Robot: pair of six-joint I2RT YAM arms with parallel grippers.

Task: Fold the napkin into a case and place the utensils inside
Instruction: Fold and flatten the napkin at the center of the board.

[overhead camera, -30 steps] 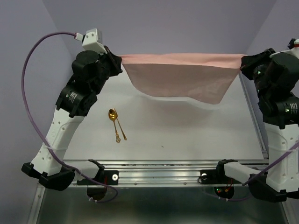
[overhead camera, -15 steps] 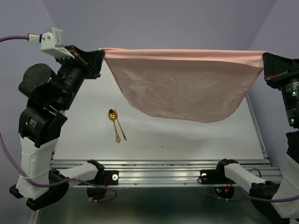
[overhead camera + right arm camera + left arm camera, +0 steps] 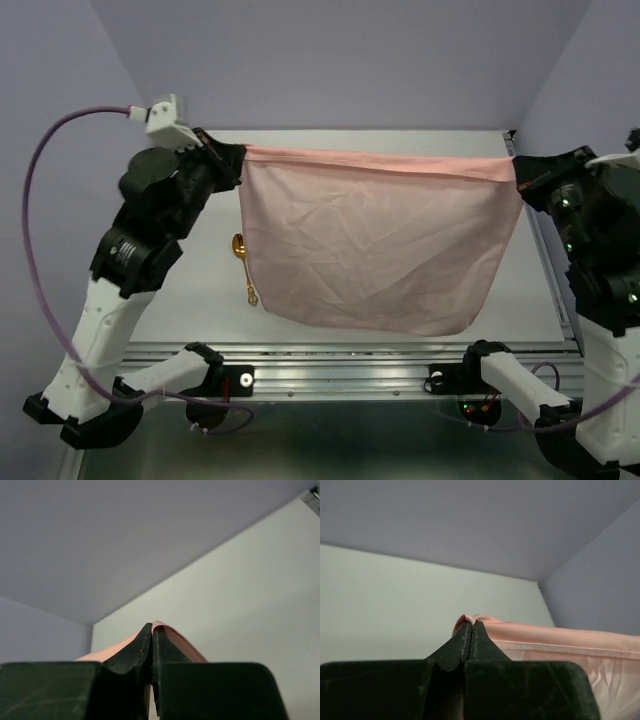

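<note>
Napkin (image 3: 375,250) hangs as one open sheet over the surface (image 3: 205,290), stretched by its top edge between the two hands

Left hand (image 3: 238,160): clenched on the napkin's top left corner. Left wrist view shows the fingers (image 3: 452,652) pressed together, with a pink fold pinched at the tips

Right hand (image 3: 518,172): clenched on the napkin's top right corner. Right wrist view shows the same pinch, with cloth curling over the fingertips (image 3: 162,647)

Top edge taut, near level, bunched into a narrow band. Both side edges hang free. The bottom edge runs lowest at its right end, close to the metal rail (image 3: 350,352) in the top view

Utensils (image 3: 240,247) lie on the surface at the napkin's lower left edge, partly hidden behind the cloth; a gold head and a lower end show

Bare surface shows left of the napkin, plus a narrower strip to its right. Under the napkin: cannot tell
</note>
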